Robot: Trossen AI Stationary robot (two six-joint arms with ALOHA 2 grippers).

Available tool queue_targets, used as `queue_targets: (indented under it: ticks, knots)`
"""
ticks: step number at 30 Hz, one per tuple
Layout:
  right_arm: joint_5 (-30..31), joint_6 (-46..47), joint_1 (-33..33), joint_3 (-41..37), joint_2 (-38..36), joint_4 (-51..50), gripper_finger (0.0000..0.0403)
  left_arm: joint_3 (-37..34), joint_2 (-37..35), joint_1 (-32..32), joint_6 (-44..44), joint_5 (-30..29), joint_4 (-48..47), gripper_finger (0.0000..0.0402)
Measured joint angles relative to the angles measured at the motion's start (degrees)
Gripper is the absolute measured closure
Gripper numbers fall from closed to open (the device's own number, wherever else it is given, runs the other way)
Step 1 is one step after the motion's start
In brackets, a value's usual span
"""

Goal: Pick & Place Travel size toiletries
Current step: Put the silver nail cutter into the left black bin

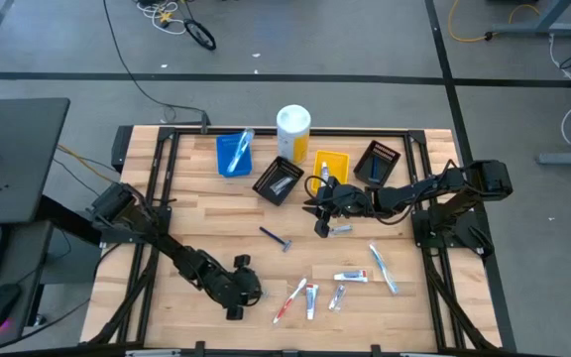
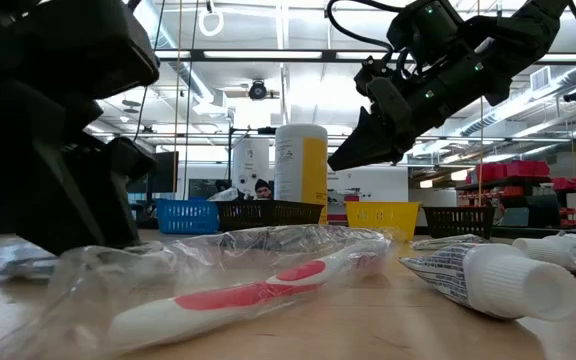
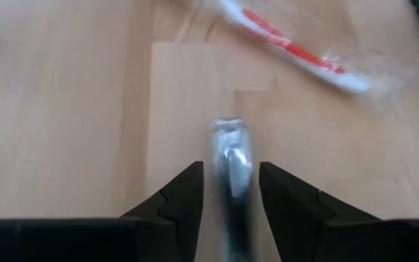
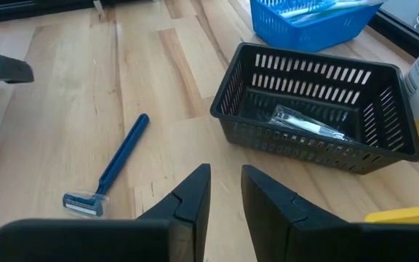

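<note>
Left gripper (image 1: 236, 311) sits low over the front of the pale wooden tabletop (image 1: 196, 208), fingers (image 3: 184, 196) set on either side of a slim shiny silver tube (image 3: 230, 171) but not closed on it. Just beyond, a red-and-white toothbrush in clear wrap (image 3: 297, 47) lies on the wood, filling the foreground of the low view. Right gripper (image 1: 321, 226) hangs above the tabletop's middle, raised clear of the surface, its fingers (image 4: 195, 193) drawn to a narrow gap with nothing between them. Ahead of it a blue-handled razor (image 4: 111, 167) lies flat on the wood, apart from the open black slatted bin (image 4: 318, 109), which holds one thin wrapped item (image 4: 308, 124). Behind that, a blue slatted bin (image 4: 311, 22) with pale-blue items inside. Along the far edge also stand a yellow bin (image 1: 331, 165), a second black bin (image 1: 380, 162) and a tall white-and-yellow cylinder (image 1: 293, 131). Near the front right lie several small white tubes (image 1: 351, 277) and a pale-blue toothbrush (image 1: 383, 269), scattered, well apart from the bins.
</note>
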Motion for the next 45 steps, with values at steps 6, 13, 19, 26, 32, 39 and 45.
queue_targets:
  ticks: [6,13,19,26,32,39,45]
  knots:
    - [0.00,0.00,0.00,-0.02,0.00,0.98,0.0315,0.13,1.70,-0.07,1.35,-1.16,0.31,0.0261]
    - [3.57,-0.19,-0.09,-0.02,-0.02,4.91,0.0315,0.07,1.71,-0.04,2.93,-2.26,0.62,0.0314]
    - [4.89,-3.43,-0.13,-0.02,-0.02,3.60,0.0315,0.02,1.15,0.03,2.95,-4.69,0.34,0.0343]
    - [0.96,-3.02,-0.72,-0.04,-0.02,-2.23,0.0315,-0.11,-4.06,2.31,4.27,-13.79,-1.22,0.0327]
    - [1.12,-0.58,-0.40,-0.04,-0.02,-1.63,0.0315,-0.08,-10.02,8.98,10.77,-21.63,-1.15,0.0336]
    - [0.89,-0.48,-0.26,-0.02,-0.02,-0.31,0.0316,-0.06,-12.57,22.73,22.34,-19.39,-0.50,0.0329]
    - [-4.50,-0.73,-0.76,-0.02,-0.02,-0.84,0.0311,-0.09,-12.54,35.48,23.70,-7.11,-0.16,0.0328]
